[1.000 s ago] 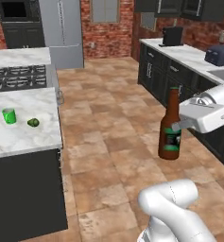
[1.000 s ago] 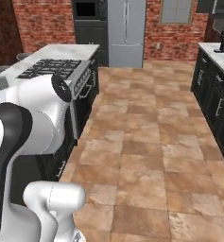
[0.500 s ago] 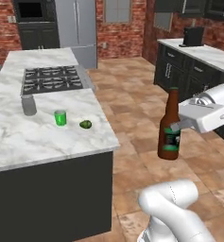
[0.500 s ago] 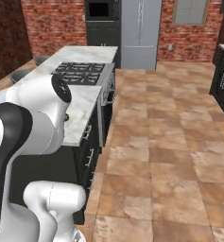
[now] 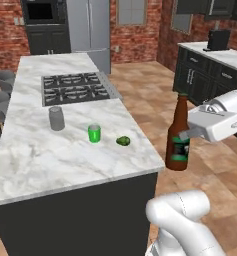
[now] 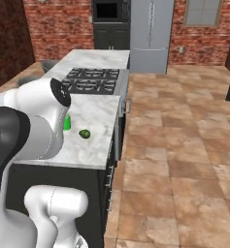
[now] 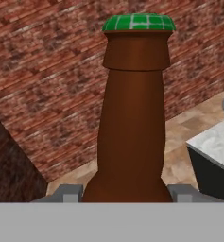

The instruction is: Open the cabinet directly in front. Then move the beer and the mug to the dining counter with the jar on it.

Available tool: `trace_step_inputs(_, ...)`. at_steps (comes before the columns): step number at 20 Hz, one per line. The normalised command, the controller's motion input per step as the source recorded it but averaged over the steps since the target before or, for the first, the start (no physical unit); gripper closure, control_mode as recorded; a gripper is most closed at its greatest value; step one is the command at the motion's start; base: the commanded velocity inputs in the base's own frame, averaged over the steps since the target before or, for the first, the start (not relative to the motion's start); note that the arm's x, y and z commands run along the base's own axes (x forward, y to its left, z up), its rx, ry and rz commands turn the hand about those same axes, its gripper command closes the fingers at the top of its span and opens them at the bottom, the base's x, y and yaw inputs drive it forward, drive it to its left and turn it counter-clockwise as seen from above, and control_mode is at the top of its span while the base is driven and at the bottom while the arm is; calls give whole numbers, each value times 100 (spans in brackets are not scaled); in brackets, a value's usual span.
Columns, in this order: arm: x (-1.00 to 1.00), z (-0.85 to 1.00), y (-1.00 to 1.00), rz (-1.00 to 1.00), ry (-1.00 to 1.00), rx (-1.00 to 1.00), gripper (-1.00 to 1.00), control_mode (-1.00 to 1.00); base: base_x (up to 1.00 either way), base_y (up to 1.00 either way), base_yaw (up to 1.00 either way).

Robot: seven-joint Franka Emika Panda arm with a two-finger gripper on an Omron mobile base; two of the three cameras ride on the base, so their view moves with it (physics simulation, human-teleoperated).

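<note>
Gripper point(image 5: 186, 135) clamped on the beer point(image 5: 178, 135), fingers pinching it at the shoulder, bottle upright and carried in the air beside the dining counter point(image 5: 50, 160), off its 3 o'clock edge and clear of the marble. Mug point(image 5: 94, 133) already stands on the counter, with the jar point(image 5: 56, 118) at its 10 o'clock and a small green fruit point(image 5: 123, 141) at its 3 o'clock, all apart from one another. Hand view: brown neck and green cap straight up between my fingertips, no lean that I can see. Step in hand, as I judge it: bring the bottle in over the edge and set it down. Best landing looks like the bare marble at 6 o'clock of the fruit, near the counter's corner, or between mug and fruit if I come in higher. Keep the base well above the rim while crossing, lower straight, hold the grip until the bottom sits flat, then part the fingers and back away level so I don't tip it.
</note>
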Motion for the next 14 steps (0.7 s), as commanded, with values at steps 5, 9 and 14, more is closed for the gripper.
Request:
trace_step_inputs(5,0,0,0,0,0,0,100,100,92,0,-2)
trace_step_inputs(9,0,0,0,0,0,0,100,100,68,0,0)
trace_step_inputs(14,0,0,0,0,0,0,100,100,62,1,-4)
